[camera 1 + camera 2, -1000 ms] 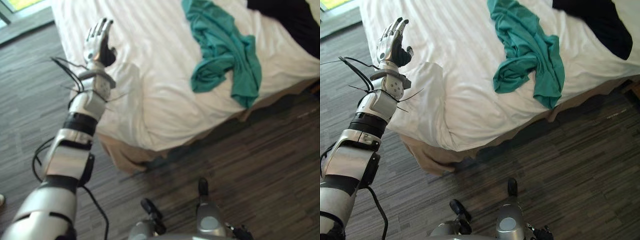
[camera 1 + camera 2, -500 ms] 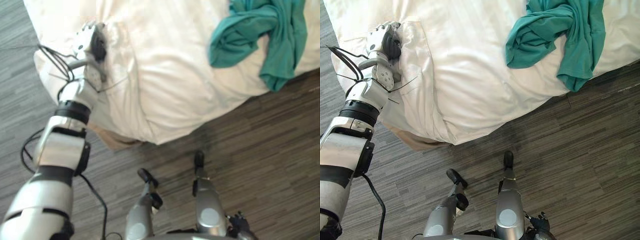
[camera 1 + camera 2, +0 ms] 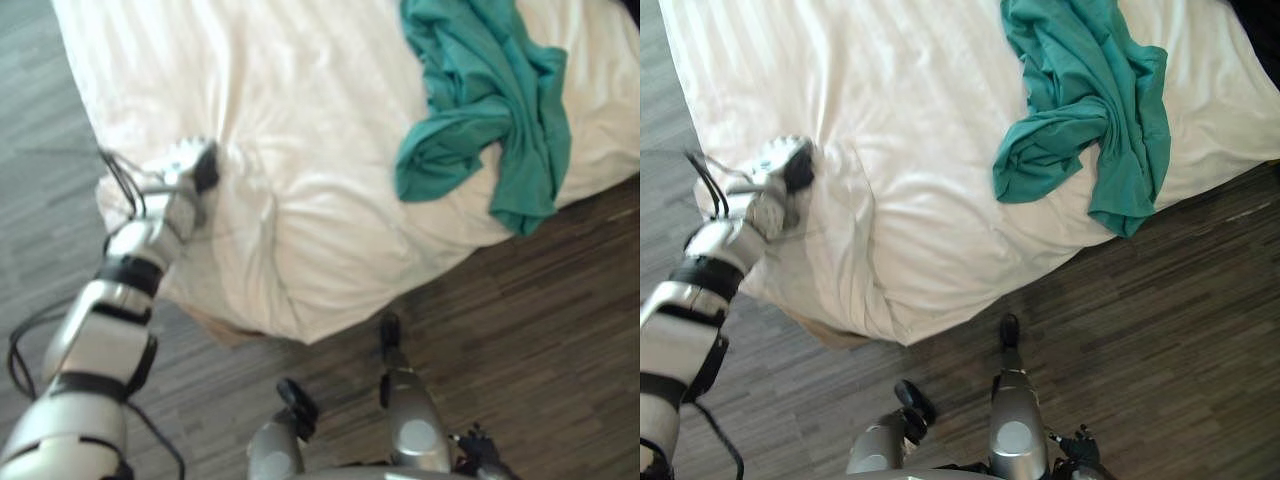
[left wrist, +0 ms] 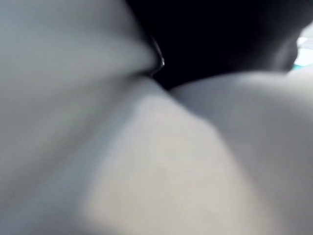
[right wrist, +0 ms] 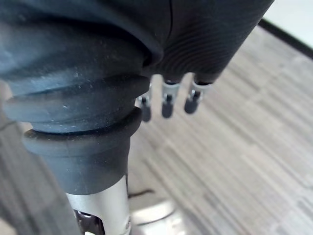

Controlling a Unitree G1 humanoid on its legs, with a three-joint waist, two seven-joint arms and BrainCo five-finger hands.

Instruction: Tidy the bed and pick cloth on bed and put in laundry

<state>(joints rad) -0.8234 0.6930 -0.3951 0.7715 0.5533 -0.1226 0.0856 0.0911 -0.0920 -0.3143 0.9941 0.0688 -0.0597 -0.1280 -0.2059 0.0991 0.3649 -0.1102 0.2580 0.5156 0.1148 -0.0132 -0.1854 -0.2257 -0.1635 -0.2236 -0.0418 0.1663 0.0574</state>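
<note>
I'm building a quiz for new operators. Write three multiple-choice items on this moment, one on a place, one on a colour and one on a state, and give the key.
1. Where is the left hand?
A) on the white sheet, near its corner
B) on the floor
C) on the cloth

2. What colour is the loose cloth on the sheet?
A) red
B) teal
C) yellow

3. How does that cloth lie?
A) folded flat
B) held up in a hand
C) crumpled, apart from the left hand

Key:
1 A, the hand sits on white fabric by the corner.
2 B, the cloth shows teal against the sheet.
3 C, it lies bunched, well clear of the hand.
</note>
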